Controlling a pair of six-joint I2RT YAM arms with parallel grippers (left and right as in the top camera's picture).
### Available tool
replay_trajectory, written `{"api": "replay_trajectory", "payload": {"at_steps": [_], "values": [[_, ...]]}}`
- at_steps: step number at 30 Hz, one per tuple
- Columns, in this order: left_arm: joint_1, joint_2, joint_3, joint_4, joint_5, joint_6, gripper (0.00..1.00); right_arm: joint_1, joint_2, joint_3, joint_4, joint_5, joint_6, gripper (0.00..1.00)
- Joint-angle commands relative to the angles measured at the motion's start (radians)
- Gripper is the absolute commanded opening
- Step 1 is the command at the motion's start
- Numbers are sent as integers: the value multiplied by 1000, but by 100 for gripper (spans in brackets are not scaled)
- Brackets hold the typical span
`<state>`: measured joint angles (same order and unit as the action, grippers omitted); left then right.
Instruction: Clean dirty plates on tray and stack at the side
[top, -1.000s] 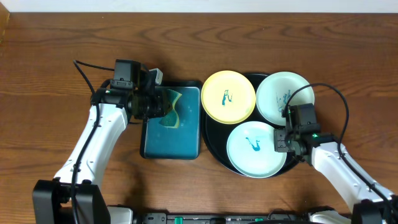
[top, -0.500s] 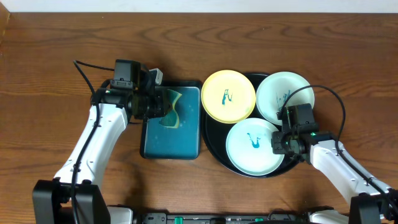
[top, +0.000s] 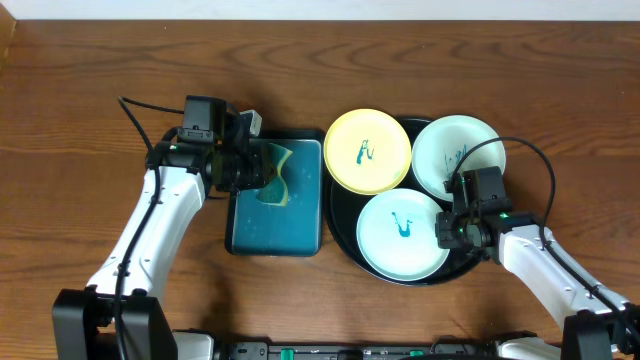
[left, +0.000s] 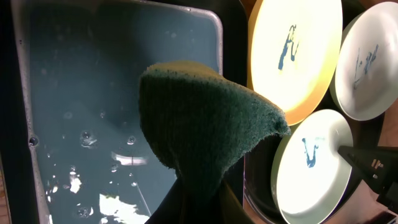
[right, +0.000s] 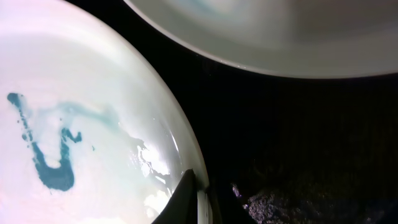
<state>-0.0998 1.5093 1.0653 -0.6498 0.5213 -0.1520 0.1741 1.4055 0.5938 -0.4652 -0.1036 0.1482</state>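
On the brown wooden table (top: 80, 80) we see a large round black tray (top: 342, 235) with a raised rim. It holds three small plates with teal stains: a yellow round plate (top: 368, 152), a far mint-white plate (top: 450, 150) and a near mint-white plate (top: 400, 235). Our right gripper (top: 445, 232) pinches that last plate's rim. Our left gripper (top: 262, 168) clamps a green sponge (left: 199, 118) above the wet rectangular teal tray (top: 275, 225).
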Motion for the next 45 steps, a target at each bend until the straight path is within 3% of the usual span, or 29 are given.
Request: {"api": "replay_trajectory", "payload": {"at_steps": [1, 17, 20, 27, 30, 45], "values": [[3, 0, -16, -1, 10, 20, 7, -2, 8, 14, -3, -14, -3, 3], [3, 0, -16, 43, 0, 20, 7, -3, 8, 14, -2, -14, -3, 1], [-11, -4, -2, 52, -91, 20, 7, 6, 8, 14, 0, -14, -3, 1], [-183, -7, 9, 48, -516, 20, 7, 13, 8, 14, 0, -14, -3, 1], [-243, -7, 9, 50, -588, 14, 7, 13, 8, 14, 0, -13, -3, 1], [-301, -7, 5, 45, -600, -29, 7, 16, 8, 14, -3, -13, -3, 1]]}}
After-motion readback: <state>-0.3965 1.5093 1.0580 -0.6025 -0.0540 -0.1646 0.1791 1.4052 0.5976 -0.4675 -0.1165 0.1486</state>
